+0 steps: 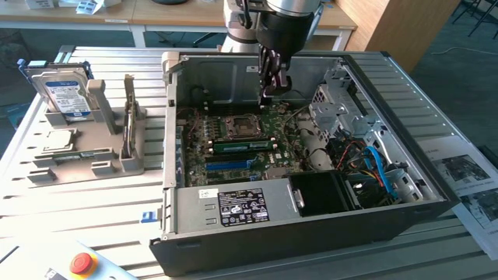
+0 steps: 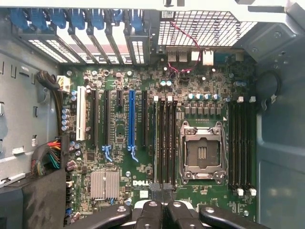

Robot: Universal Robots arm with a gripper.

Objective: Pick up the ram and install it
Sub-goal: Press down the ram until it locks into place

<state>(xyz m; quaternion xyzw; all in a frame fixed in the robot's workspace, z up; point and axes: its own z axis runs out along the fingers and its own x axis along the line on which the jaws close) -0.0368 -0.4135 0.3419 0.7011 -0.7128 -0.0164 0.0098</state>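
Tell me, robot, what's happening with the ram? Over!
Gripper shut, up over the motherboard. Green ram standing upright beside CPU socket. Blue cables well off to the side.

My gripper over the motherboard in the case, ram beside the socket, hard drive outside it
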